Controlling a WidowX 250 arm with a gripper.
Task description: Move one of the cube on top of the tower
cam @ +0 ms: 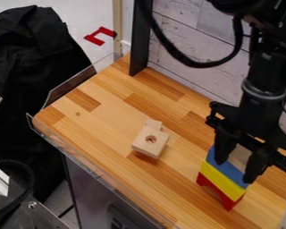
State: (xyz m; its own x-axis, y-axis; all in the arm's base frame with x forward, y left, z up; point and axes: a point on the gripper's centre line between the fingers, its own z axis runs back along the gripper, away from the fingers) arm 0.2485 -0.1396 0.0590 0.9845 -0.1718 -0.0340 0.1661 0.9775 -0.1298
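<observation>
Two wooden blocks (144, 144) lie together — well apart from the tower (222, 179).

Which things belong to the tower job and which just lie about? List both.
Job:
- gripper
- tower: red block, yellow block, blue block
- what looks like a pale block there
- probably the holed wooden block and small wooden block

Lying about:
- black cloth
- red shape
</observation>
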